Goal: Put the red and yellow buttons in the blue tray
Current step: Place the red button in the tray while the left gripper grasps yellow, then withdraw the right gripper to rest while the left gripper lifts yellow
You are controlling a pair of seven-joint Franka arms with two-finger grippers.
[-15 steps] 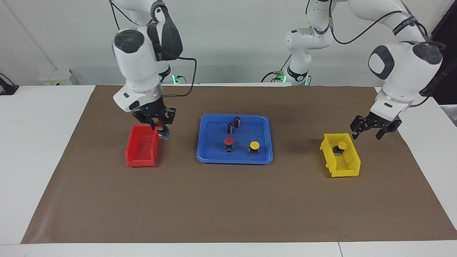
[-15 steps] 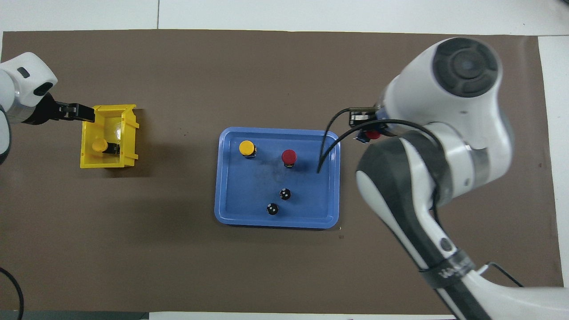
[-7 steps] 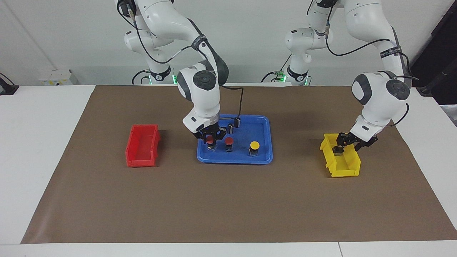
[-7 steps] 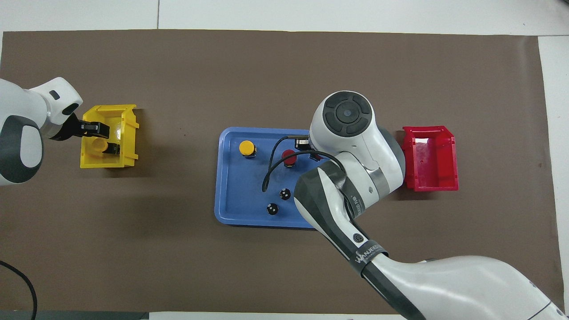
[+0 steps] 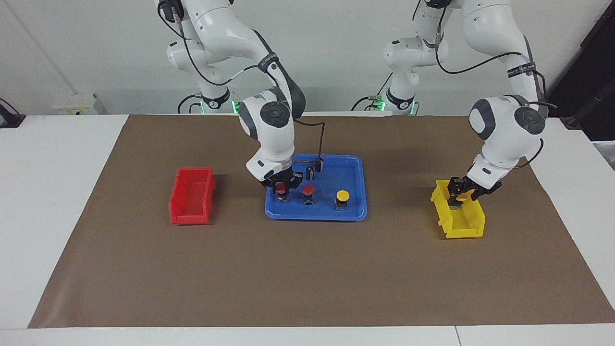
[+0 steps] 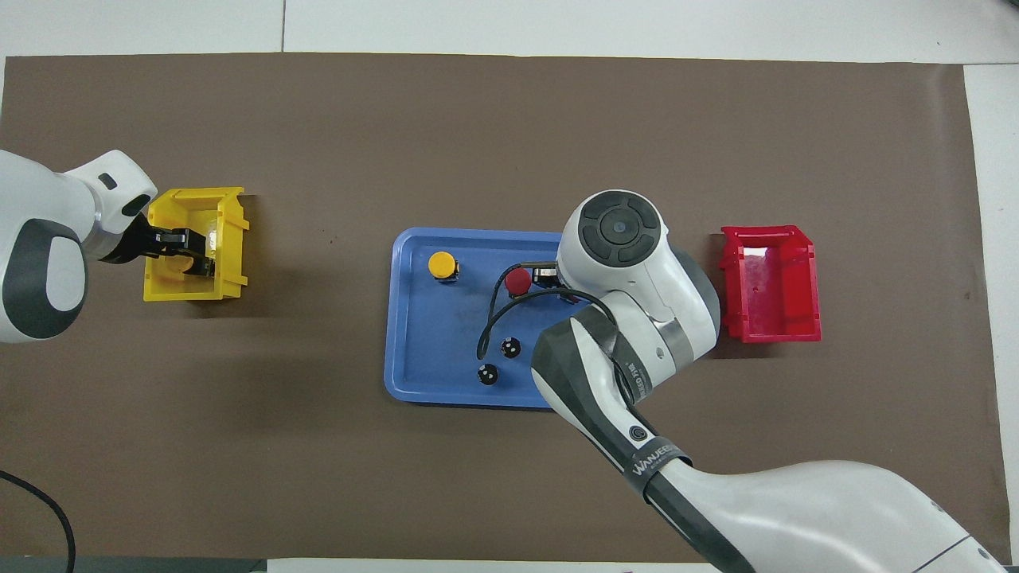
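On brown matting, the blue tray (image 5: 358, 192) holds round-capped red and yellow buttons (image 5: 307, 191).

Two red buttons (image 5: 307, 190), two yellow buttons (image 5: 342, 195), two dark cylinders (image 5: 319, 164), apparently, one blue tray (image 5: 353, 211), two bins (image 5: 191, 196).

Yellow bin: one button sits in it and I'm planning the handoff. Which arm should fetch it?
Left. Its end effector is down in the yellow bin, at the yellow button. The right end effector is at a red button in the tray.
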